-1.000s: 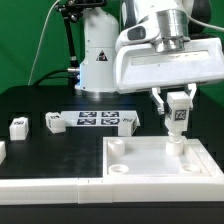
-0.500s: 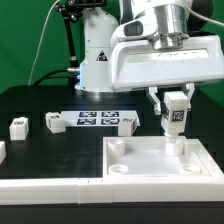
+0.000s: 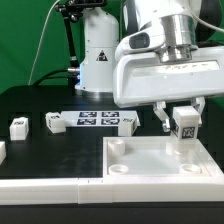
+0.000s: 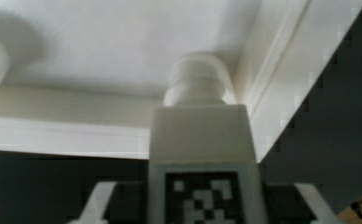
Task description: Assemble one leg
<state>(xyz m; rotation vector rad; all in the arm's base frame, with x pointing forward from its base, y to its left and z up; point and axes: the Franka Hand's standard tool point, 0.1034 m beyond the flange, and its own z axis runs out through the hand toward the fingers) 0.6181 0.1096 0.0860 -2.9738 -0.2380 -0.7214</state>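
My gripper (image 3: 184, 116) is shut on the leg (image 3: 185, 126), a small white block with a black-and-white tag facing the camera. It holds the leg upright over the far right corner of the large white tray (image 3: 150, 172), at the exterior view's right. In the wrist view the leg (image 4: 204, 150) fills the middle, tag (image 4: 204, 203) nearest the camera. Its round peg (image 4: 196, 82) points at the round socket in the tray's corner. My gripper (image 4: 206, 205) shows a finger on either side of it. Whether the peg touches the tray is hidden.
Three more legs stand on the black table: one (image 3: 18, 126) and another (image 3: 53, 122) at the exterior view's left, a third (image 3: 130, 120) beside the marker board (image 3: 95, 120). The robot base (image 3: 98, 55) stands behind. A white part shows at the left edge (image 3: 2, 150).
My gripper has moved a little to the exterior view's right with the leg in it, and both look larger in the view. The other parts have not moved.
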